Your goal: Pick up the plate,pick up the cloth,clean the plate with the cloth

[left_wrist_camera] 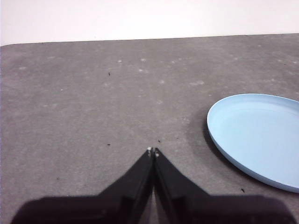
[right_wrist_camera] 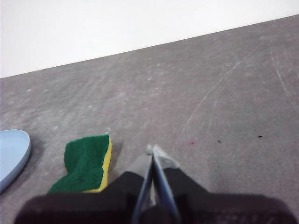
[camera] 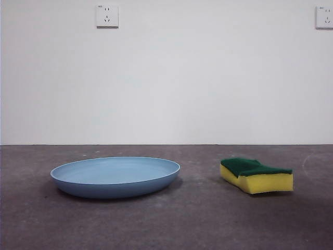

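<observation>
The light-blue plate (camera: 115, 176) lies flat on the grey table, left of centre in the front view. The cloth, a yellow sponge with a dark green top (camera: 256, 175), lies to its right, apart from it. My left gripper (left_wrist_camera: 153, 151) is shut and empty above bare table, with the plate (left_wrist_camera: 257, 137) off to one side of it. My right gripper (right_wrist_camera: 153, 150) is shut and empty, with the sponge (right_wrist_camera: 86, 163) close beside it and the plate's edge (right_wrist_camera: 11, 151) farther off. Neither gripper shows in the front view.
A white wall rises behind the table's far edge (camera: 166, 145), with two sockets (camera: 107, 16) high on it. The grey table top (camera: 197, 219) carries only the plate and sponge.
</observation>
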